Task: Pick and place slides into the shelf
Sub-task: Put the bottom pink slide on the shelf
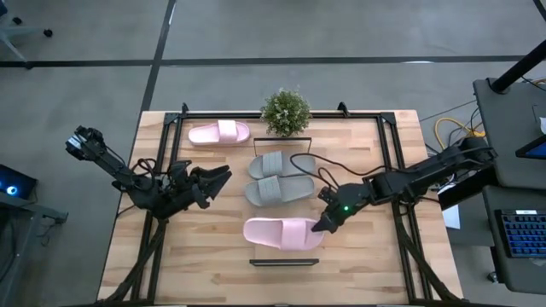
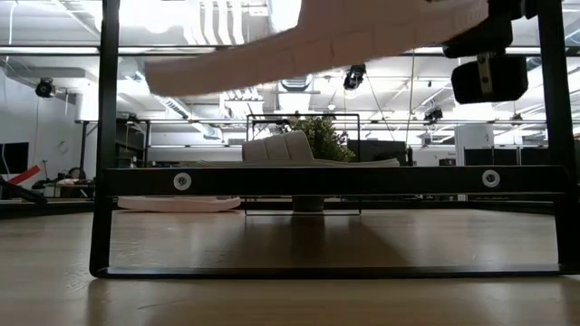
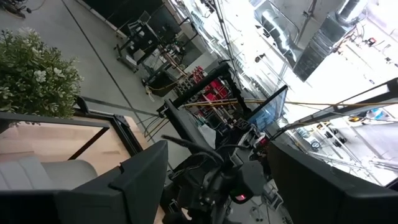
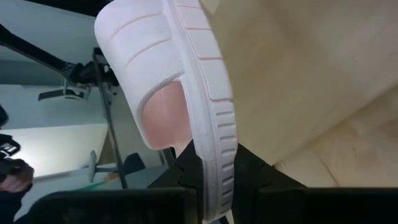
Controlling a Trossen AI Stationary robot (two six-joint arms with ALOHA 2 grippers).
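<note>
A pale pink slide hangs in my right gripper over the near end of the shelf. In the low view this slide floats tilted above the shelf's near wire frame. Two grey slides lie soles down on the shelf board, side by side. The second pink slide lies flat on the tabletop near its far left corner. My left gripper is open and hovers left of the grey slides, touching nothing. My right gripper pinches the pink slide by its end toward the table's right, one finger on the footbed side, the other on the underside. It comes in slanting from the right. The slide is lifted clear, reaching away from the fingers toward the left.
A small potted plant stands at the shelf's far end. Black rails run along the tabletop's edges. Bare wood lies left and right of the shelf. A cable loops across the table near the grey slides.
</note>
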